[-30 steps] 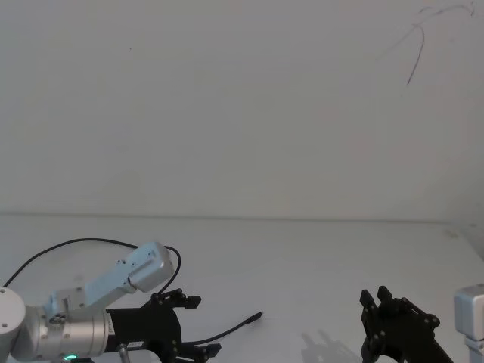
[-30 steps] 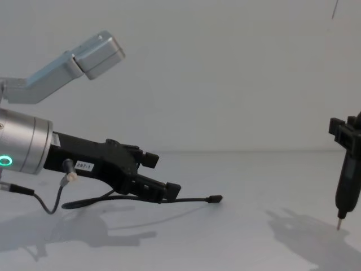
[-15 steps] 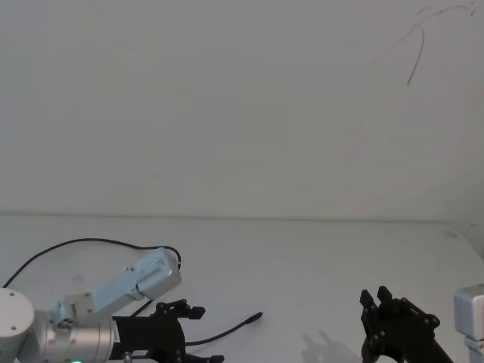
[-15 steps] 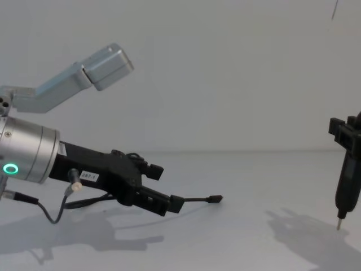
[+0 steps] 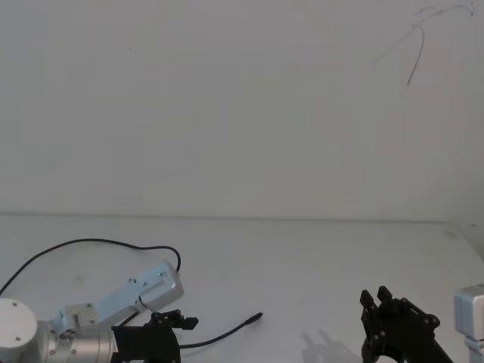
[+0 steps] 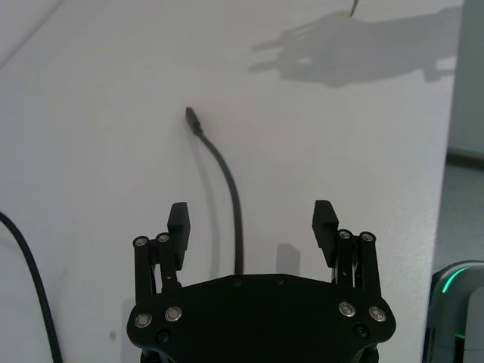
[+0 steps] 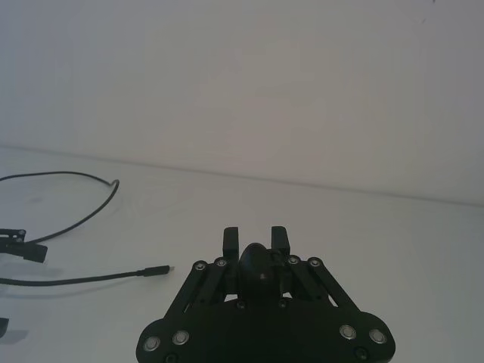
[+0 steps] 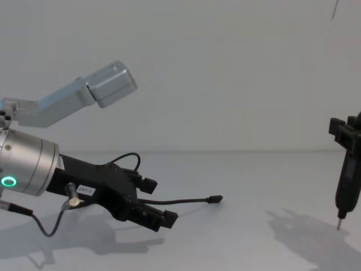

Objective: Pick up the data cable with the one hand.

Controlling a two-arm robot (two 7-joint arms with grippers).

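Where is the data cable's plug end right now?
The plug of the data cable lies on the white table near the chest view's centre, just ahead of the open left gripper, which straddles the cable.

Robot lab bench: bare white table (image 8: 254, 186), plain white wall (image 8: 225, 68), silver arm (image 8: 28, 166), green ring light (image 8: 8, 181).
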